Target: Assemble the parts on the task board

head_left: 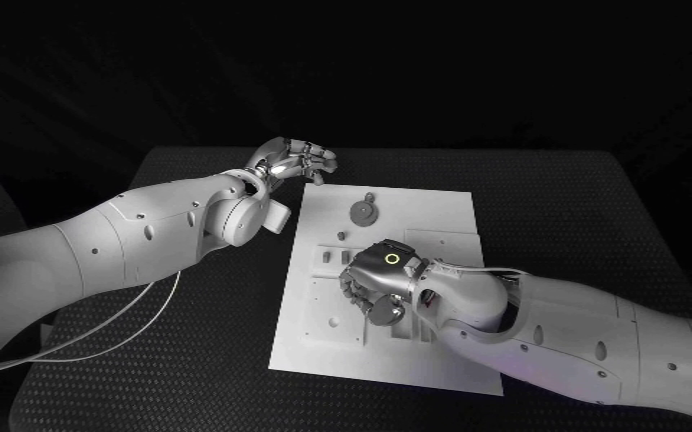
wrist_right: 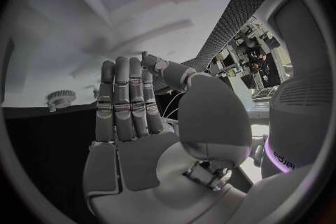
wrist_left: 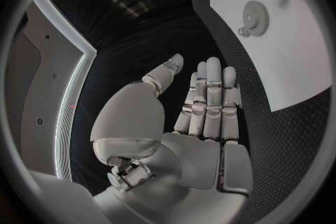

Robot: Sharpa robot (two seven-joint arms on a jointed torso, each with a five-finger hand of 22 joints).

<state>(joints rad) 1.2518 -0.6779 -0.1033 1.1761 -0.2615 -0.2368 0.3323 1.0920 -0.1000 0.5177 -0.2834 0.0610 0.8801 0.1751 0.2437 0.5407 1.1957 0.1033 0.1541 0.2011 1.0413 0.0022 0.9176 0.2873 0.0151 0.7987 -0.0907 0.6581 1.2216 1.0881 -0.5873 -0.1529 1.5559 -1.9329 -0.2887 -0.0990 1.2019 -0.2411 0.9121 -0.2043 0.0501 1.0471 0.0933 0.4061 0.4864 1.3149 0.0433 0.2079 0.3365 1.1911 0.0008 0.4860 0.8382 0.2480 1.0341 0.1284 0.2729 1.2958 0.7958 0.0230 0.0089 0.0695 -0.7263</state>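
Observation:
The white task board (head_left: 433, 222) lies in the middle of the black table. A grey gear (head_left: 366, 211) sits near its far edge, and small grey parts (head_left: 332, 252) lie along its left side. My right hand (head_left: 378, 284) hovers over the middle of the board, back up. In the right wrist view its fingers (wrist_right: 122, 103) are straight and hold nothing, with the gear (wrist_right: 61, 98) beyond them. My left hand (head_left: 299, 163) is over the table just off the board's far left corner. Its fingers (wrist_left: 210, 101) are stretched out and empty, with the gear (wrist_left: 257, 17) on the board (wrist_left: 301, 61) nearby.
Black table (head_left: 188, 352) surrounds the board on all sides. A white cable (head_left: 144, 312) trails from my left arm over the table at the left. The board has several shallow recesses (head_left: 433, 242) right of its middle.

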